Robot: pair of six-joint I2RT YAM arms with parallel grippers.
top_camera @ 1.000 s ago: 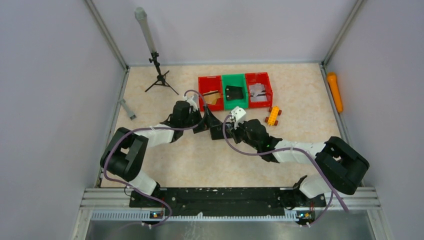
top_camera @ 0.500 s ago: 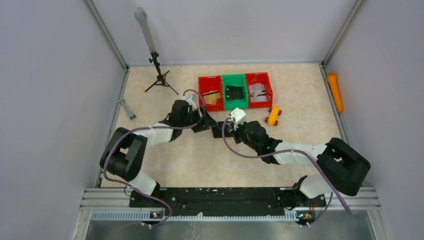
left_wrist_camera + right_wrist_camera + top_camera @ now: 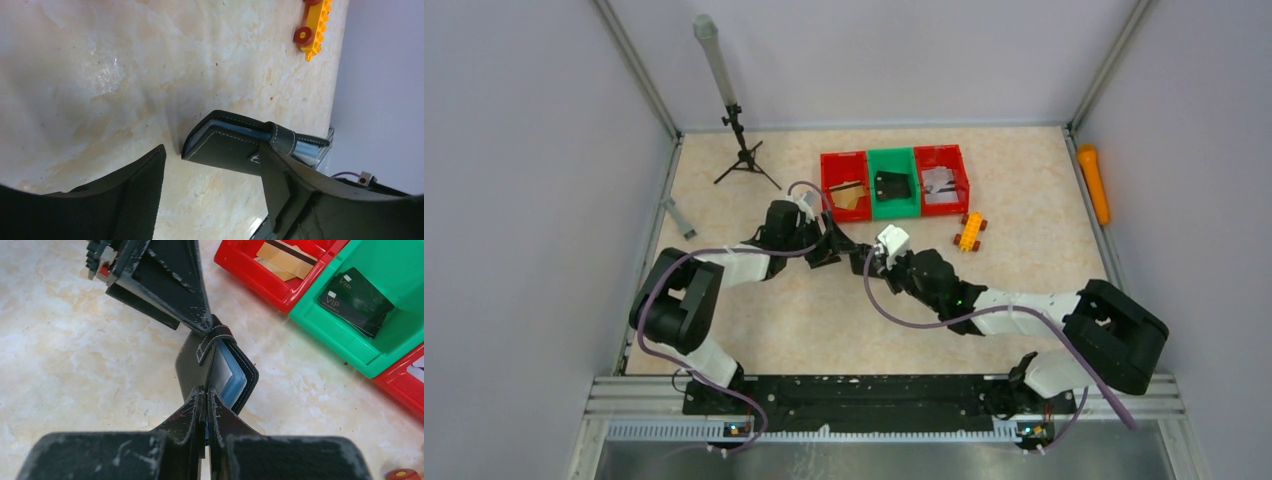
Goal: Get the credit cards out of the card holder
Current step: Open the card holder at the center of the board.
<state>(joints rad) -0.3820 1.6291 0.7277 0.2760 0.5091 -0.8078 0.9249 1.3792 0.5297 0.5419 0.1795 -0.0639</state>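
Observation:
The black card holder (image 3: 196,363) is held above the table by my right gripper, slightly open, with its pale blue inside (image 3: 231,379) showing. My right gripper (image 3: 206,401) is shut on the near edge of one cover. My left gripper (image 3: 210,172) is open; the holder (image 3: 225,146) lies partly between its jaws, and its right finger (image 3: 280,180) rests against the holder by the closing tab (image 3: 214,337). In the top view the holder (image 3: 858,261) sits between the left gripper (image 3: 832,246) and the right gripper (image 3: 874,264). No card shows outside the holder near it.
Three bins stand behind: a red one (image 3: 826,185) with a tan card, a green one (image 3: 914,190) with a black VIP card (image 3: 356,301), a red one (image 3: 965,180) with a grey card. A yellow wheeled brick (image 3: 969,231), an orange object (image 3: 1093,183) and a tripod (image 3: 742,150) lie around.
My right gripper and the holder have shifted slightly left. My left gripper has stayed close to the holder, barely moving.

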